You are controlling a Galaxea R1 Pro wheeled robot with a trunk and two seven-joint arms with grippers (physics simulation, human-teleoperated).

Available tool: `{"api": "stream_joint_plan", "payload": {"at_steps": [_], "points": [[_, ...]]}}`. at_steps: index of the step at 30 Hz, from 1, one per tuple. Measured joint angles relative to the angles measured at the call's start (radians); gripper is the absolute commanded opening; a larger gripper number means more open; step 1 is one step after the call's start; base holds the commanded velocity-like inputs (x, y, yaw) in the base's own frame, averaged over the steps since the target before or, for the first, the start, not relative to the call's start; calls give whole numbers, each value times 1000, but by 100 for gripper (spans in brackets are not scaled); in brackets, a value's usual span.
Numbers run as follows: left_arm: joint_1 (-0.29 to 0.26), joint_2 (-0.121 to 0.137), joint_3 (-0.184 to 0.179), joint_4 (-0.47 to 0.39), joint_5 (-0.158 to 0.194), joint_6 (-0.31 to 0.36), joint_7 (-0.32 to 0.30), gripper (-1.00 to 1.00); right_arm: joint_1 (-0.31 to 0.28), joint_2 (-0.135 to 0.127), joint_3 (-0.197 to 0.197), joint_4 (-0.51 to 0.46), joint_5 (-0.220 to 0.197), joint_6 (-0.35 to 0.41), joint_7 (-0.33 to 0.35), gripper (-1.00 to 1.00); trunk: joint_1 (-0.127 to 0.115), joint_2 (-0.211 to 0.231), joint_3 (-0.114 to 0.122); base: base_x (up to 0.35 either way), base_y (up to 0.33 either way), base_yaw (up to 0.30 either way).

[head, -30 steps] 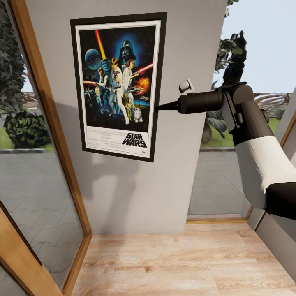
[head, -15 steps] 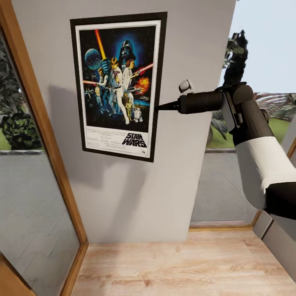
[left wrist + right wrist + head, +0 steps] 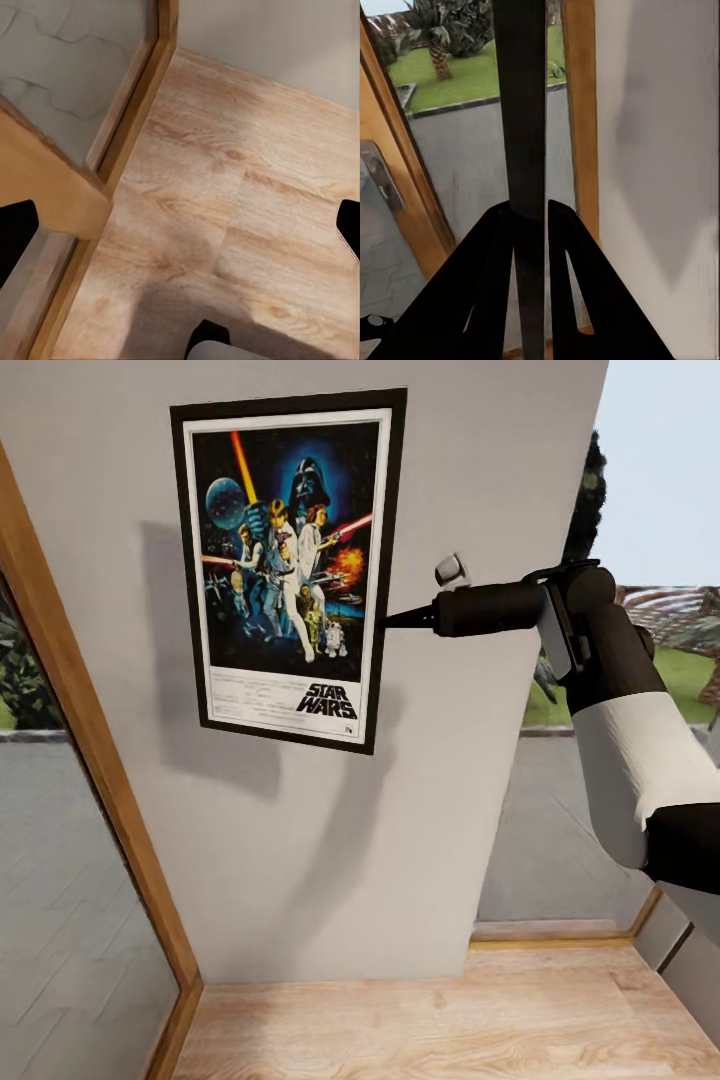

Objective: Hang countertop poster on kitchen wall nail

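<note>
The Star Wars poster [image 3: 290, 560] stands upright in front of the plain light grey wall [image 3: 450, 810], casting a shadow on it. My right gripper [image 3: 385, 623] is shut on the middle of its right edge. In the right wrist view the black frame edge [image 3: 521, 105] runs between the two fingers [image 3: 487, 255]. My left gripper [image 3: 180, 225] is open and holds nothing, hanging low over the pale wood floor [image 3: 247, 187]. No nail can be made out on the wall. The kitchen countertop is out of view.
A wooden glass-door frame [image 3: 90, 760] borders the wall on the left. A glazed opening [image 3: 640, 510] onto the garden lies on the right. Wood floor [image 3: 400, 1030] runs along the wall's foot. A door handle [image 3: 379, 180] shows in the right wrist view.
The whole view has closed in on the wall, which now spreads wider across the picture. The poster and right arm keep their place in the view, and the poster's shadow has drawn nearer.
</note>
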Motion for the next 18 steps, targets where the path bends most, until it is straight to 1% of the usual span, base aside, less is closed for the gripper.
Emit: {"api": "stream_joint_plan", "payload": {"at_steps": [7, 14, 18], "points": [[0, 0, 0, 0, 0, 0, 0, 100, 0, 0, 0, 0, 0, 0, 0, -100, 0, 0, 0, 331, 0, 0], [0, 0, 0, 0, 0, 1, 0, 100, 0, 0, -1, 0, -1, 0, 0, -100, 0, 0, 0, 253, 0, 0], [0, 0, 0, 0, 0, 1, 0, 100, 0, 0, -1, -1, 0, 0, 0, -100, 0, 0, 0, 306, 0, 0]]}}
